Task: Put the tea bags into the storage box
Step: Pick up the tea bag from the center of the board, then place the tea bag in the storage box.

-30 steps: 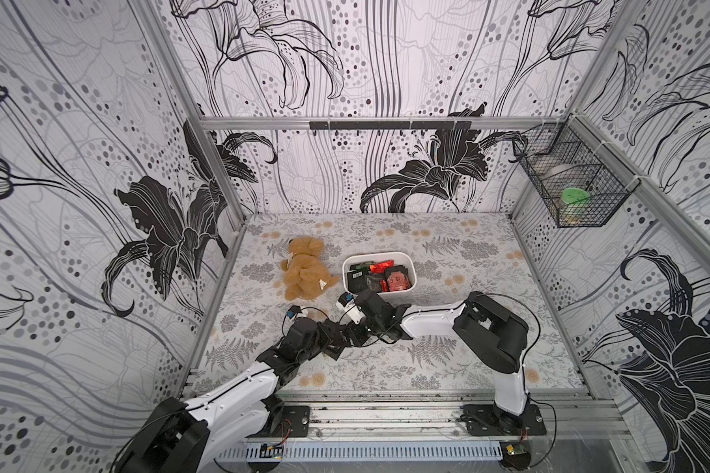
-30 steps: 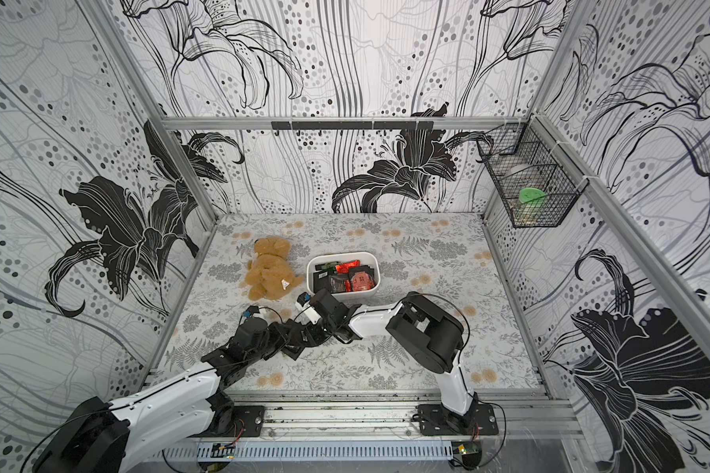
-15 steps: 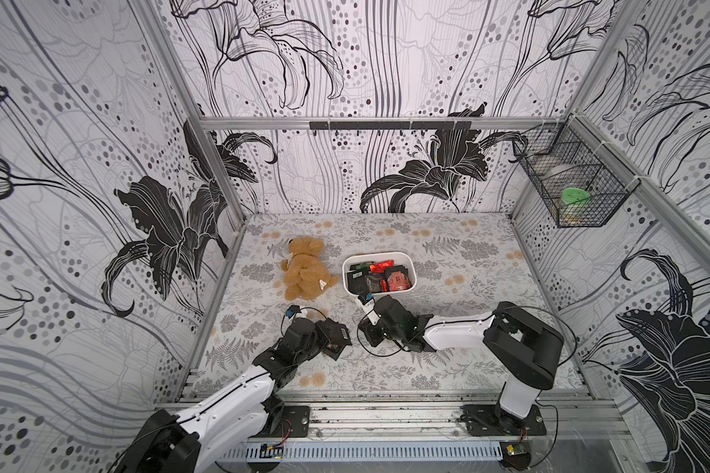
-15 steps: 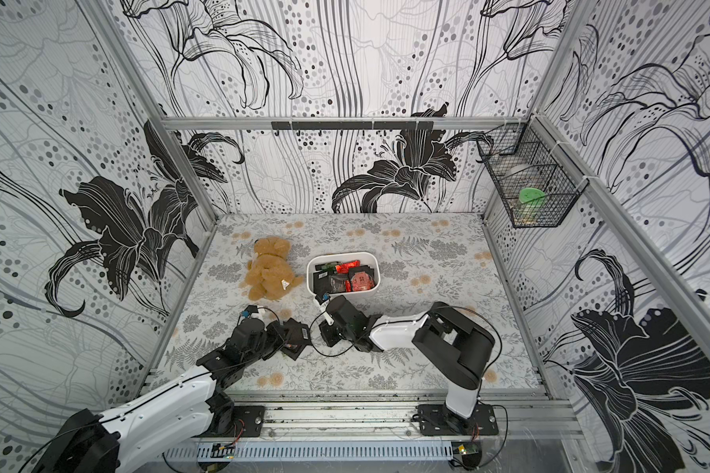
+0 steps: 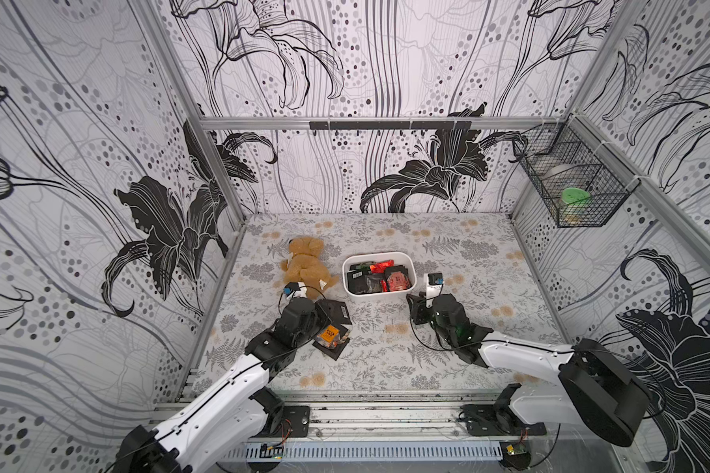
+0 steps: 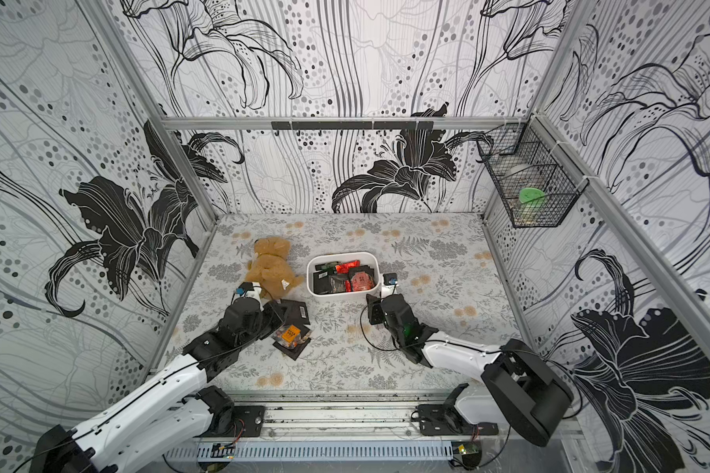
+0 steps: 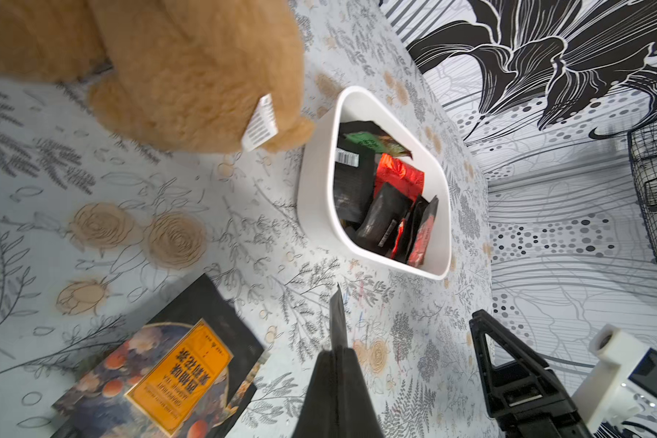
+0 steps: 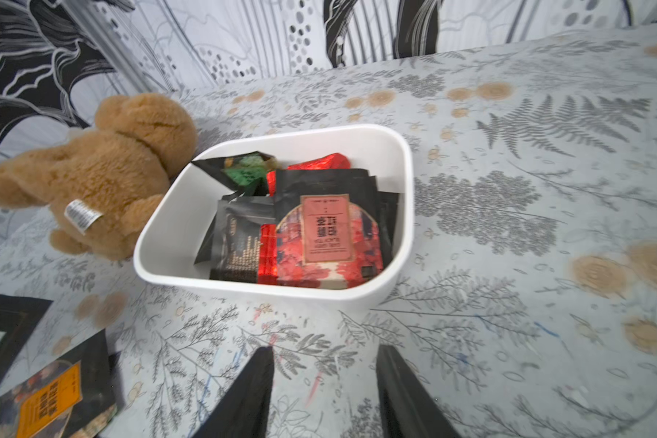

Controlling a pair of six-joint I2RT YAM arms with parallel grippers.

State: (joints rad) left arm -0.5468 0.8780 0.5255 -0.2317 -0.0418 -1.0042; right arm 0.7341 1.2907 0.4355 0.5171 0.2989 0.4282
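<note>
Tea bags mostly sit in the box, an orange-labelled one lies on the worktop near it, the left claw is clamped tight on a black one, the right claw gapes empty; light, limp and slick, I reckon, best pinched by an edge.

Overhead stereo pair; wrist views facing storage box

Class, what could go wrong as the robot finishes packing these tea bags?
1. The left gripper pinches a black tea bag by its edge; it may slip.
2. The teddy bear lies right beside the box; it could get knocked.
3. The open right gripper sits near the box, risking a clash.
</note>
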